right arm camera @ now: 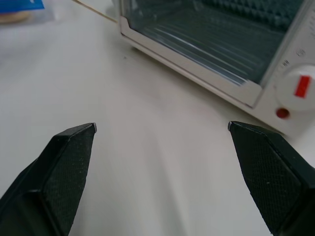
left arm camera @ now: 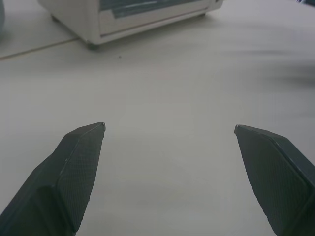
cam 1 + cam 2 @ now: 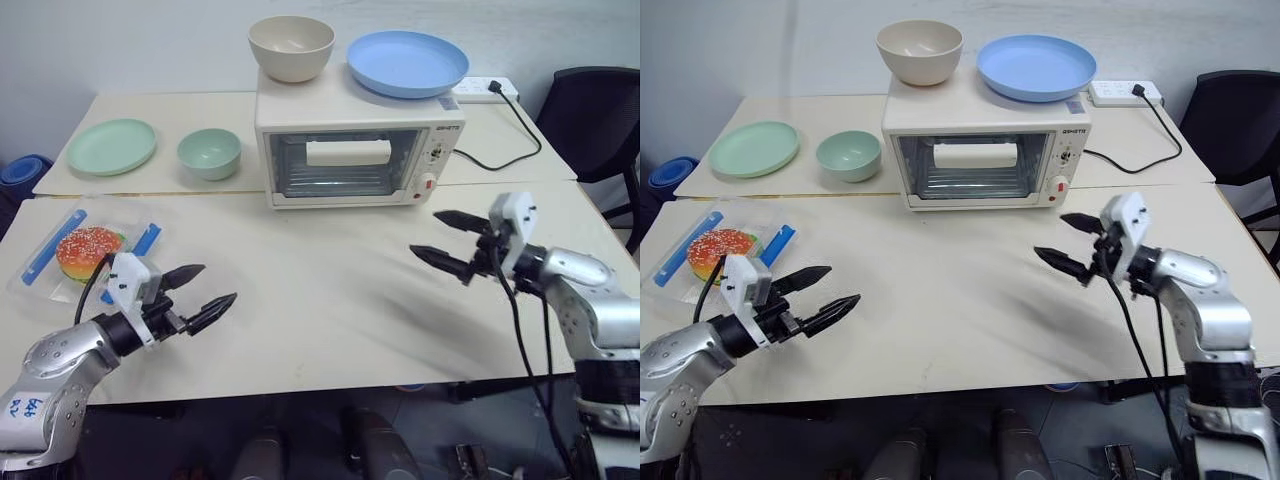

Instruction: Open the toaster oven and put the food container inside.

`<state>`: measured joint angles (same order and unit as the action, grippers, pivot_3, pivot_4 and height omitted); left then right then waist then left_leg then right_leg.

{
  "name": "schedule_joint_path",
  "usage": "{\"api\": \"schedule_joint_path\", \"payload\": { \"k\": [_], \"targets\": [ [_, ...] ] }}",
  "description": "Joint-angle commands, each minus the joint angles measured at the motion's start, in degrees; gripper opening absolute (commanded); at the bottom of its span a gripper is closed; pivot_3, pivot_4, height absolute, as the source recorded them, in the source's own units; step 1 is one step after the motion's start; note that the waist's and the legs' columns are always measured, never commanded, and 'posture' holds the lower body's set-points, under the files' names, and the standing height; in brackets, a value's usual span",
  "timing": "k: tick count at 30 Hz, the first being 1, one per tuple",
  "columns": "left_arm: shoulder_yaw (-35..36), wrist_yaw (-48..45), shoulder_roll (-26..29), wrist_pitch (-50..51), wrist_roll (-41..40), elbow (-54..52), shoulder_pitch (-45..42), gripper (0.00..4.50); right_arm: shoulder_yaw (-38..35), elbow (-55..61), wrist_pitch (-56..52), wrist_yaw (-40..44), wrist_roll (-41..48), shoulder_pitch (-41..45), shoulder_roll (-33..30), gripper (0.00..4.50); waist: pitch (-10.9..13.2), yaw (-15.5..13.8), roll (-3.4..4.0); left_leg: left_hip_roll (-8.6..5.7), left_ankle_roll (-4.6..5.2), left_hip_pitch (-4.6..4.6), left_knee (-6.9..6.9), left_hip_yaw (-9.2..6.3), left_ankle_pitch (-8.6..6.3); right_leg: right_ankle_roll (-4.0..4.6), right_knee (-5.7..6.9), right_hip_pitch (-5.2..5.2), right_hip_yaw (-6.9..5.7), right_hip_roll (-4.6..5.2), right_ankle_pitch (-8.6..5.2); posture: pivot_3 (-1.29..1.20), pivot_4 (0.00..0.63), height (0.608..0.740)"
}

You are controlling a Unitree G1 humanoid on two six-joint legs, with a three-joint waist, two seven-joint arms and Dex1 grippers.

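Cream-coloured worktop (image 3: 330,300) is noted against a plain pale wall. At its near left edge the food container (image 3: 80,252) lies flat, lid on, burger visible through it. Just beside it, the left hand (image 3: 205,292) hovers empty, fingers apart. Further back at centre the toaster oven (image 3: 358,140) stands with its glass door shut, a beige bowl (image 3: 291,47) and a blue plate (image 3: 407,62) on its roof. At the right, the right hand (image 3: 450,240) is held spread and empty, near the oven's front corner. Judged: no step is completed; the door-opening is in hand. The bar handle must next be gripped and drawn down.
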<state>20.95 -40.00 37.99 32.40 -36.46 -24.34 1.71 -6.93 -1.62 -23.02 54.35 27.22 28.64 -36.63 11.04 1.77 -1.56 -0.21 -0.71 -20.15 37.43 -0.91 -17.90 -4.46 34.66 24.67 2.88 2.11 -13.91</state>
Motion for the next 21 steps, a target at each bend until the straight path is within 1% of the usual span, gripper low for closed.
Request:
{"api": "schedule_joint_path", "payload": {
  "k": [1,7,9,11,15,21],
  "targets": [
    [-0.3,-2.2,3.5,2.8,-4.2,-3.0,-4.8,4.5,1.3,-7.3,1.4,-1.3,-1.9,7.7,2.5,4.48,0.0,0.0,-0.02,0.0,0.0,0.01,0.01,-0.02,0.0,0.0,0.01,-0.02,-0.02,0.0,0.0,0.0,0.15,0.74],
    [-0.6,-4.3,8.8,6.8,-8.6,-1.1,-16.8,4.5,3.4,-23.8,5.8,-2.6,-7.0,20.9,7.2,4.48,0.0,0.0,-0.02,-0.06,-0.02,-0.13,-0.12,0.0,-0.01,-0.01,0.08,0.26,-0.16,0.07,0.02,0.0,0.15,0.74],
    [-1.3,-4.6,9.6,7.0,-8.4,-0.1,-20.2,4.5,3.9,-27.4,7.5,-2.3,-8.1,23.8,8.4,4.48,0.0,0.0,-0.01,-0.08,-0.04,-0.48,-0.1,0.06,-0.01,-0.03,0.27,0.73,-0.2,0.1,0.03,0.0,0.15,0.74],
    [-2.2,-4.5,9.8,6.8,-7.7,0.9,-23.0,4.5,4.5,-29.2,9.2,-1.2,-8.7,25.7,9.5,4.48,0.0,0.0,-0.01,-0.07,-0.05,-0.76,-0.11,0.01,0.0,-0.05,0.41,0.95,-0.24,0.09,0.04,0.0,0.15,0.74],
    [-4.3,-3.3,8.5,6.1,-5.9,3.0,-26.2,4.5,4.9,-27.3,9.5,1.7,-8.1,26.7,11.0,4.48,0.0,0.1,-0.01,-0.05,-0.07,-1.05,-0.1,0.05,0.01,-0.06,0.37,1.22,-0.29,0.09,0.05,0.0,0.15,0.74],
    [-6.4,-0.9,6.2,4.6,-3.0,5.5,-29.0,4.5,4.3,-17.3,7.2,6.7,-4.3,22.0,10.6,4.48,0.0,-0.1,0.0,-0.05,-0.07,-1.13,-0.1,0.02,0.0,-0.07,0.38,1.29,-0.32,0.1,0.05,0.0,0.15,0.74]
  ]
}}
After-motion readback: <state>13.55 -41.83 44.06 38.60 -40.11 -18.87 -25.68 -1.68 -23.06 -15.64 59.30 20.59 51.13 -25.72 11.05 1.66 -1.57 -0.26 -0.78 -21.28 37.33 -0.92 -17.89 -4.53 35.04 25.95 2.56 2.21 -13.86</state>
